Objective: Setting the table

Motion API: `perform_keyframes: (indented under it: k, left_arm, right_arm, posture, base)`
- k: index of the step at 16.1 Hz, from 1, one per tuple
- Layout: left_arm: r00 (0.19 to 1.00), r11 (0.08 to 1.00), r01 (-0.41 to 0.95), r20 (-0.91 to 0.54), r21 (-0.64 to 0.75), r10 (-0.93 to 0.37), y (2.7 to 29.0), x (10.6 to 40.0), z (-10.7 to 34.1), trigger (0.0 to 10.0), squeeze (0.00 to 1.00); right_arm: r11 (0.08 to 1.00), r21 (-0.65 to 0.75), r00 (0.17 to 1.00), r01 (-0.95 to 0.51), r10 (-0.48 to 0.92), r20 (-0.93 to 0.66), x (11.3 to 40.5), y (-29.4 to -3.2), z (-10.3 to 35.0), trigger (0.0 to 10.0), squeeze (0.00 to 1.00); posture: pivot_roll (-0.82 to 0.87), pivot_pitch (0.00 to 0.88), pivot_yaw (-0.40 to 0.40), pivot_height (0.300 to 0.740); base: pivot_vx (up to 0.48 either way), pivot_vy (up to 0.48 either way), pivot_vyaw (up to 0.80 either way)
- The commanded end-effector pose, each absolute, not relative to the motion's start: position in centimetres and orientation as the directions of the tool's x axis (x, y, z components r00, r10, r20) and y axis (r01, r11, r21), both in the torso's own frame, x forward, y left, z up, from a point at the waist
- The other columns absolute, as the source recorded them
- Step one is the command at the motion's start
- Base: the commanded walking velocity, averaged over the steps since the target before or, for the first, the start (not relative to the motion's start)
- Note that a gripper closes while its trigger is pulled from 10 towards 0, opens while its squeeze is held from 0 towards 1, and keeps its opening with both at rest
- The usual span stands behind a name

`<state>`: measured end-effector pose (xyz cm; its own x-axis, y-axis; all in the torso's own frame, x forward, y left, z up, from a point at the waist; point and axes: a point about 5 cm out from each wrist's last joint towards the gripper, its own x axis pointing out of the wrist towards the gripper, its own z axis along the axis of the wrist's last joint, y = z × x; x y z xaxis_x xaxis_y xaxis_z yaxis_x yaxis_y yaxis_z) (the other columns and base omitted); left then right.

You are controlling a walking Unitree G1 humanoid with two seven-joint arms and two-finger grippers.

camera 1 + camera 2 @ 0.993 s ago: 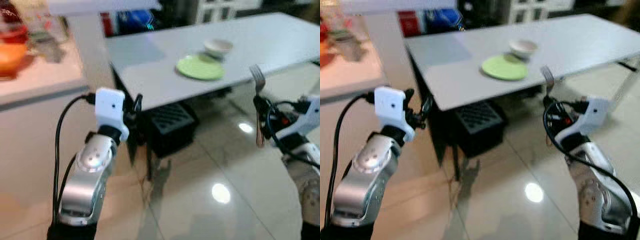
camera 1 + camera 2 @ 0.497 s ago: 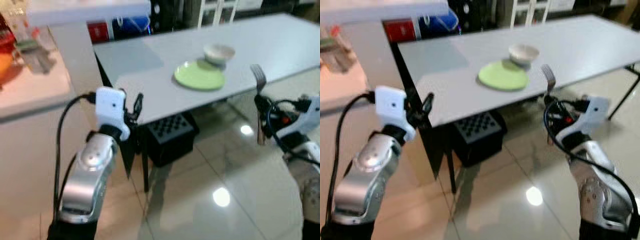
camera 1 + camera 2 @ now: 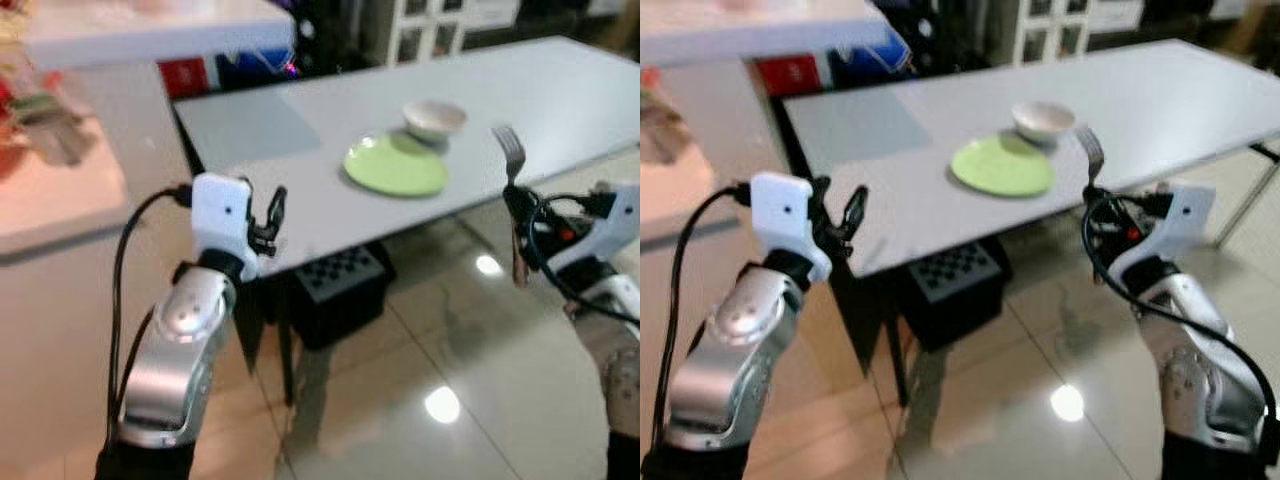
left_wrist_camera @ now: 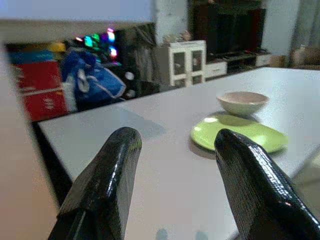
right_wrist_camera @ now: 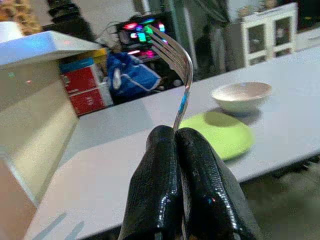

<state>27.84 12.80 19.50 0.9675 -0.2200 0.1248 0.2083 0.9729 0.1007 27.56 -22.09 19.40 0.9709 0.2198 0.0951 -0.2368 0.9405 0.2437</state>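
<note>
Silver and thin, the fork (image 5: 176,65) stands up straight in my right end effector (image 5: 179,145), with its prongs on top. My two black fingers (image 5: 202,185) are squeezed tight on its handle, high up. I am holding it in the air, in front of the near edge of the white surface (image 3: 560,90) and not over it yet.

On the surface sits a green plate (image 3: 395,168), and a small white bowl (image 3: 434,117) is just behind it, touching or almost touching. I think the fork should lie beside the plate.

My left end effector (image 4: 172,150) is wide open and holds nothing. It points at the surface too.

What could go wrong? I hold the fork by a small bit only, so it could tip or slip out and fall to the shiny floor (image 3: 440,350). If I reach in too low, the fork could bang on the edge. If I reach too far, I could bump the plate and push it into the bowl.
</note>
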Motion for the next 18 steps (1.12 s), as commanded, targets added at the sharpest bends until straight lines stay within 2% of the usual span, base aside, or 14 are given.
perform_keyframes:
  k: [1, 7, 12, 18]
  left_arm:
    - [0.972, 0.977, 0.183, 0.129, 0.112, -0.197, 13.4, 27.9, 19.7, 10.0, 0.00]
    - [0.972, 0.976, 0.183, 0.129, 0.116, -0.197, 13.5, 28.0, 19.7, 10.0, 0.00]
    - [0.970, 0.975, 0.191, 0.130, 0.117, -0.206, 13.4, 28.0, 19.7, 10.0, 0.00]
    - [0.956, 0.958, 0.262, 0.103, 0.119, -0.275, 12.7, 27.7, 19.2, 10.0, 0.00]
  right_arm:
    - [0.933, 0.231, 0.960, -0.277, 0.260, 0.103, 27.9, -21.3, 19.6, 10.0, 0.00]
    - [0.939, 0.190, 0.958, -0.285, 0.272, 0.092, 28.1, -20.8, 19.3, 10.0, 0.00]
    - [0.950, 0.162, 0.963, -0.268, 0.261, 0.063, 28.1, -21.2, 18.7, 10.0, 0.00]
    - [0.959, 0.160, 0.972, -0.235, 0.232, 0.039, 28.1, -21.5, 18.0, 10.0, 0.00]
  posture:
    - [0.03, 0.000, -0.031, 0.740]
    - [0.03, 0.000, -0.033, 0.740]
    - [0.03, 0.000, -0.032, 0.740]
    - [0.03, 0.000, -0.025, 0.740]
  base:
    - [0.334, 0.000, 0.00]
    - [0.335, 0.000, 0.00]
    - [0.338, 0.000, 0.55]
    - [0.339, 0.000, 0.00]
